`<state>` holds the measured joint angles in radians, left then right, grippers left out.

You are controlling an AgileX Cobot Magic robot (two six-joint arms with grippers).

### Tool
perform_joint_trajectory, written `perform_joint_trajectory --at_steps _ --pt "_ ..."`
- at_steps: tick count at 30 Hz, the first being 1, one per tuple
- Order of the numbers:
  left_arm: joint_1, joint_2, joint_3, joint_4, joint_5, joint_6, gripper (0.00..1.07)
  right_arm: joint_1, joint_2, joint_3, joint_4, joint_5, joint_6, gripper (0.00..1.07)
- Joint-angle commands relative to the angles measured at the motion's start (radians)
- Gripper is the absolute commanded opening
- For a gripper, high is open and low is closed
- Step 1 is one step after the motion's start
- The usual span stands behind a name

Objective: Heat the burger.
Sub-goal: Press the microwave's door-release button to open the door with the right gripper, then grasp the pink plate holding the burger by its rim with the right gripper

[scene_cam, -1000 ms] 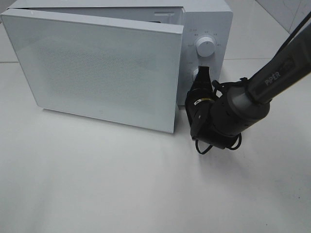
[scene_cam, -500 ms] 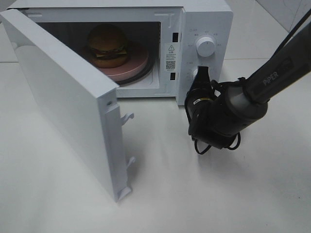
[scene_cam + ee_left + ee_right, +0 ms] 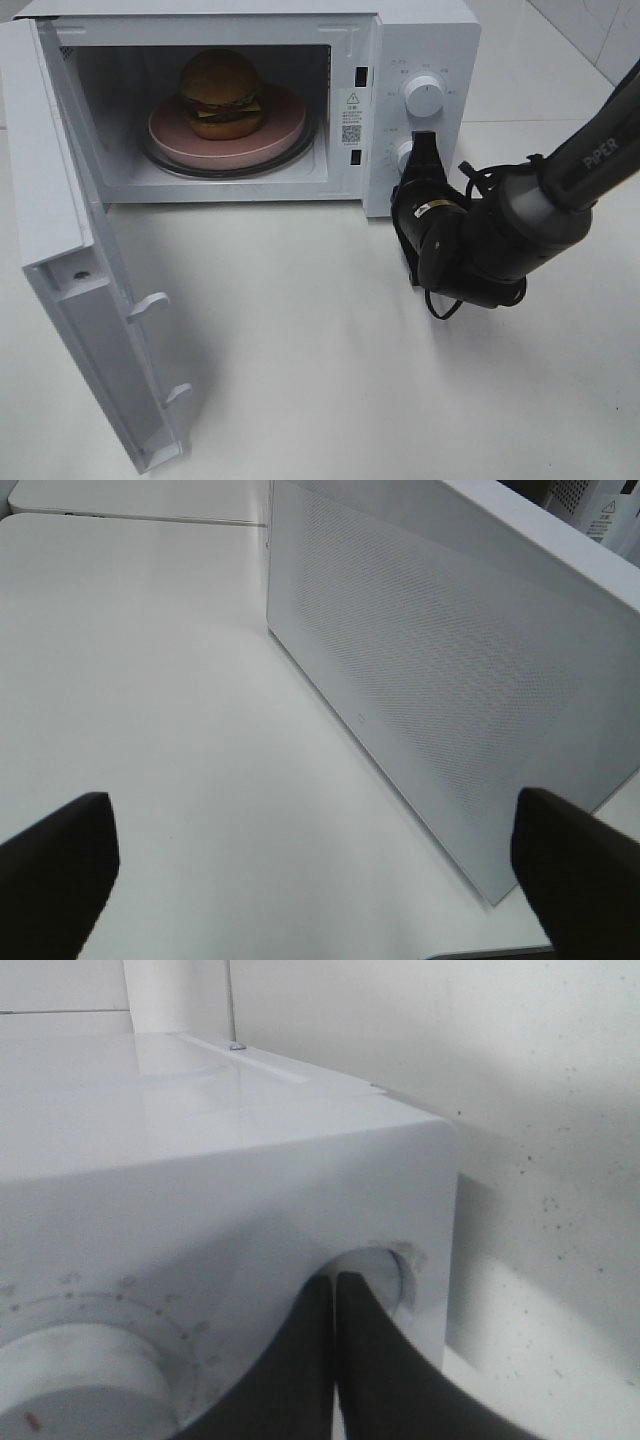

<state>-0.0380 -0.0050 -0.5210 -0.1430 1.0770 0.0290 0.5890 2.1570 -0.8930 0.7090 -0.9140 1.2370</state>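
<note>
The burger (image 3: 222,92) sits on a round pink plate (image 3: 280,135) inside the white microwave (image 3: 420,40). The microwave's door (image 3: 60,250) hangs wide open at the left. My right gripper (image 3: 424,142) is shut with nothing in it. Its joined tips (image 3: 335,1282) rest at the lower round control (image 3: 385,1260) on the panel, below the upper dial (image 3: 424,95). My left gripper (image 3: 310,815) is open with nothing between its fingers (image 3: 60,855). It faces the outer face of the door (image 3: 450,680) and is out of the exterior high view.
The open door reaches far out over the white table (image 3: 330,380) on the left, with two latch hooks (image 3: 150,302) sticking out of its edge. The right arm (image 3: 560,190) crosses the table's right side, a black cable looped under its wrist.
The door has swung from nearly shut to wide open, and the burger now shows inside. My right gripper has shifted a little to the right and stays at the lower control.
</note>
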Motion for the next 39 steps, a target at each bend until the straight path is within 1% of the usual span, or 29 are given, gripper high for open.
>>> perform_joint_trajectory --at_steps 1,2,3,5,13,15,16,18,19,21,24,26,27,28,29,30,31,32,35,37,39 --pt "0.004 -0.008 0.004 0.001 -0.007 -0.005 1.0 -0.014 -0.063 0.032 -0.04 -0.087 0.01 0.01" --pt "0.004 -0.008 0.004 0.001 -0.007 -0.005 1.0 -0.014 -0.078 0.062 -0.058 -0.074 0.016 0.01" --pt "0.004 -0.008 0.004 0.001 -0.007 -0.005 1.0 -0.014 -0.078 0.062 -0.058 -0.074 0.016 0.01" --pt "0.004 -0.008 0.004 0.001 -0.007 -0.005 1.0 -0.014 -0.114 0.106 -0.076 -0.047 0.019 0.01" --pt "0.004 -0.008 0.004 0.001 -0.007 -0.005 1.0 -0.014 -0.199 0.184 -0.151 0.007 -0.023 0.01" --pt "0.004 -0.008 0.004 0.001 -0.007 -0.005 1.0 -0.014 -0.239 0.206 -0.16 0.073 -0.1 0.01" --pt "0.004 -0.008 0.004 0.001 -0.007 -0.005 1.0 -0.014 -0.239 0.206 -0.16 0.073 -0.1 0.01" --pt "0.004 -0.008 0.004 0.001 -0.007 -0.005 1.0 -0.016 -0.276 0.215 -0.159 0.16 -0.21 0.01" --pt "0.004 -0.008 0.004 0.001 -0.007 -0.005 1.0 -0.016 -0.276 0.215 -0.159 0.16 -0.21 0.01" --pt "0.004 -0.008 0.004 0.001 -0.007 -0.005 1.0 -0.016 -0.321 0.217 -0.158 0.266 -0.386 0.02" --pt "0.004 -0.008 0.004 0.001 -0.007 -0.005 1.0 -0.016 -0.331 0.217 -0.157 0.296 -0.441 0.02" --pt "0.004 -0.008 0.004 0.001 -0.007 -0.005 1.0 -0.016 -0.368 0.217 -0.15 0.398 -0.697 0.03" --pt "0.004 -0.008 0.004 0.001 -0.007 -0.005 1.0 -0.016 -0.368 0.217 -0.15 0.398 -0.697 0.03" --pt "0.004 -0.008 0.004 0.001 -0.007 -0.005 1.0 -0.016 -0.378 0.217 -0.15 0.425 -0.775 0.03" --pt "0.004 -0.008 0.004 0.001 -0.007 -0.005 1.0 -0.016 -0.395 0.217 -0.15 0.471 -0.916 0.03" --pt "0.004 -0.008 0.004 0.001 -0.007 -0.005 1.0 -0.016 -0.395 0.217 -0.15 0.471 -0.916 0.03" --pt "0.004 -0.008 0.004 0.001 -0.007 -0.005 1.0 -0.016 -0.402 0.217 -0.15 0.492 -0.993 0.04" --pt "0.004 -0.008 0.004 0.001 -0.007 -0.005 1.0 -0.016 -0.418 0.217 -0.15 0.554 -1.143 0.04" --pt "0.004 -0.008 0.004 0.001 -0.007 -0.005 1.0 -0.016 -0.425 0.217 -0.15 0.587 -1.203 0.04" --pt "0.004 -0.008 0.004 0.001 -0.007 -0.005 1.0 -0.016 -0.465 0.217 -0.151 0.721 -1.474 0.06" --pt "0.004 -0.008 0.004 0.001 -0.007 -0.005 1.0 -0.016 -0.476 0.217 -0.151 0.748 -1.519 0.06"
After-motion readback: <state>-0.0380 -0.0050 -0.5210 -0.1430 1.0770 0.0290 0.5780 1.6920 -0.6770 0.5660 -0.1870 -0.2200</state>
